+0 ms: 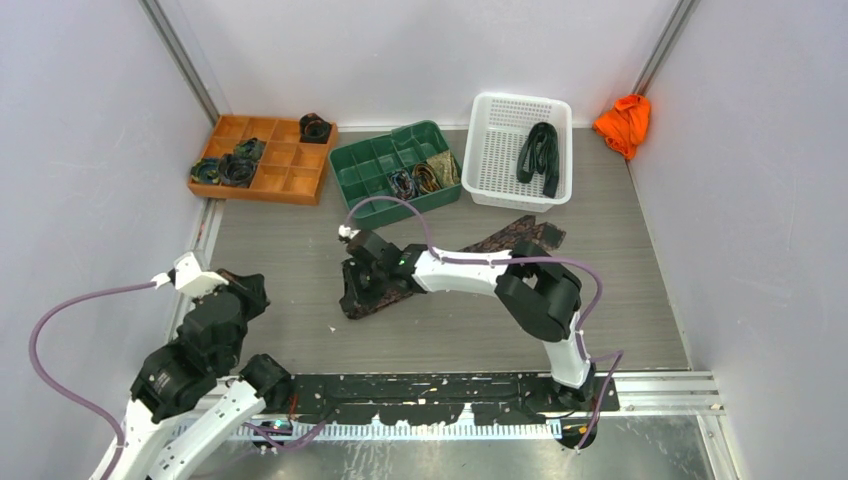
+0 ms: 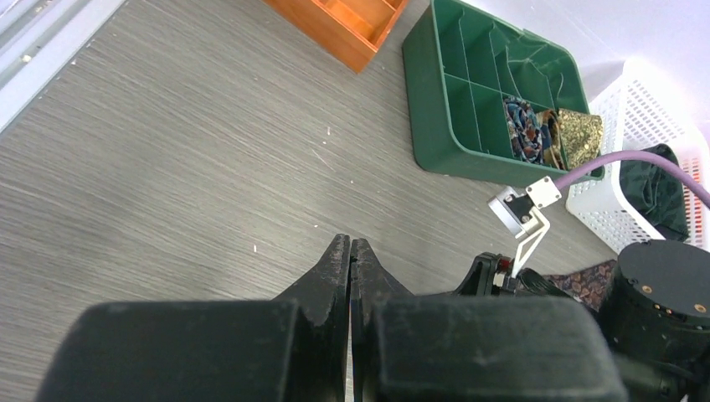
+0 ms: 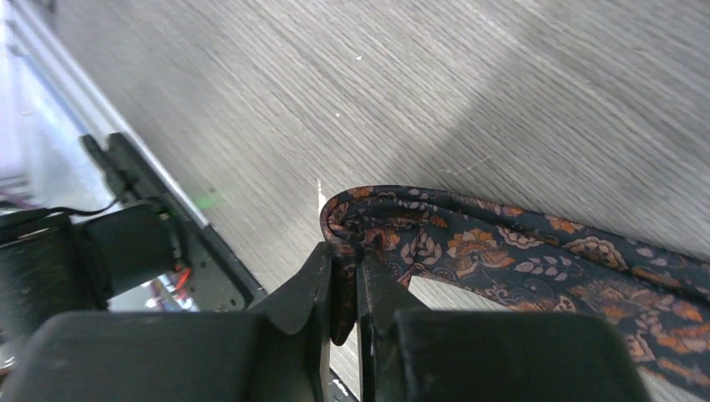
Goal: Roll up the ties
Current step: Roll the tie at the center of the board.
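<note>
**Right jaws pinch the folded tie end at table centre**

Grey wood-grain table [image 1: 300, 250], boxed in by pale walls, carries everything. At its centre the right gripper [image 3: 343, 268] is clenched on the folded end of a brown floral tie [image 3: 519, 251]. The cloth is doubled over into a small loop just past the fingertips, and the fold is nipped between the two pads.

In the top view the tie [image 1: 520, 235] runs from that pinch out toward two o'clock. Its far end lies flat on the table just short of the white basket [image 1: 490, 190]. The long axis therefore points away from the jaws on that line, and I judge that rolling would have to travel along it.

The left gripper [image 2: 352, 251] sits at about eight o'clock on the table [image 1: 250, 290], its jaws pressed together on nothing and well apart from the tie. The right arm is plainly the nearer one.

At the far edge, rolled ties [image 1: 225, 170] fill cells of the orange tray [image 1: 300, 183] at eleven o'clock. More sit in the green tray [image 1: 352, 165] at twelve o'clock. A dark tie [image 1: 540, 155] lies unrolled in the basket at one o'clock.
</note>
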Tool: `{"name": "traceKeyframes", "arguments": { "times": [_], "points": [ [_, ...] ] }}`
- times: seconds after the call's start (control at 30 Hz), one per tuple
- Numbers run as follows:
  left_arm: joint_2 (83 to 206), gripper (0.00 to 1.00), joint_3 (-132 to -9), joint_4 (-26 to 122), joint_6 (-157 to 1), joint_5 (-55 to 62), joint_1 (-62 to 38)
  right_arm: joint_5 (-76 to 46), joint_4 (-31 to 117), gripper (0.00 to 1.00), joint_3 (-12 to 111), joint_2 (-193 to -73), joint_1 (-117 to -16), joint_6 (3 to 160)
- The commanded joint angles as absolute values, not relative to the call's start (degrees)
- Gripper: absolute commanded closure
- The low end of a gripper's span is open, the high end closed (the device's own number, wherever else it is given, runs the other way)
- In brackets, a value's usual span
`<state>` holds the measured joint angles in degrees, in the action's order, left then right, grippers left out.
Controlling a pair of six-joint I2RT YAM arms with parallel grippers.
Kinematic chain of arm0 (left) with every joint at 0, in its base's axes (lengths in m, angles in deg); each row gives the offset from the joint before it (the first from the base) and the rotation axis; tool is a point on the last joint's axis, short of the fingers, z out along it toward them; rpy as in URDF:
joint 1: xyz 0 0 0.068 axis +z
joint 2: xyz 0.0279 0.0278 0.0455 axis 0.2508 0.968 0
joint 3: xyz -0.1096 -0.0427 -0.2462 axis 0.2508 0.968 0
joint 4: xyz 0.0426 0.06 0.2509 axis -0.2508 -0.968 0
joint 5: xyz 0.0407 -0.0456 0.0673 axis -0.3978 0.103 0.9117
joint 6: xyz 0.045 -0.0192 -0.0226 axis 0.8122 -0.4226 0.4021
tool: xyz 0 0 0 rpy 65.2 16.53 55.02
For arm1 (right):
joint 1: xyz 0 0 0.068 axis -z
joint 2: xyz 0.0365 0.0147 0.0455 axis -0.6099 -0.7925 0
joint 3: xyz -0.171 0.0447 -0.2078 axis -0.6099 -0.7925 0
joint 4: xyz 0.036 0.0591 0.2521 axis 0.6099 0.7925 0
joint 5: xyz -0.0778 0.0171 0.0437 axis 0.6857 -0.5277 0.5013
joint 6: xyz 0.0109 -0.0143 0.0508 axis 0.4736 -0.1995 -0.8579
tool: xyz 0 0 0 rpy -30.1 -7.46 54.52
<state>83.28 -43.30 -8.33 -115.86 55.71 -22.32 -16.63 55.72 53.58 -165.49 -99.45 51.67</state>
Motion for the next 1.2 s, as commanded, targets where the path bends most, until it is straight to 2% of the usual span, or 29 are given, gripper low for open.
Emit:
{"name": "traceKeyframes", "arguments": {
  "times": [0.0,0.23,0.67,0.9,1.03,1.17],
  "points": [
    [85.82,1.00,-42.79,-2.30,-115.48,54.85,-22.13,-33.62,41.69,0.94,50.06,-164.72,-95.93,46.49],
    [87.47,1.00,-42.14,-1.34,-115.40,53.86,-22.14,-41.14,28.25,0.93,44.50,-167.66,-92.26,41.71],
    [89.19,1.00,-40.24,1.29,-115.77,51.13,-22.17,-40.70,24.77,0.90,37.40,-168.98,-88.39,39.69],
    [90.64,1.00,-38.97,3.08,-115.74,49.91,-22.19,-38.13,27.19,0.73,35.61,-166.40,-88.19,40.83],
    [92.46,1.00,-37.37,5.76,-115.95,47.85,-22.14,-37.17,30.45,0.59,35.75,-164.36,-88.21,42.18],
    [95.29,1.00,-35.82,8.68,-116.15,46.27,-22.13,-35.43,33.99,0.57,36.03,-162.47,-88.20,43.45]
  ]
}}
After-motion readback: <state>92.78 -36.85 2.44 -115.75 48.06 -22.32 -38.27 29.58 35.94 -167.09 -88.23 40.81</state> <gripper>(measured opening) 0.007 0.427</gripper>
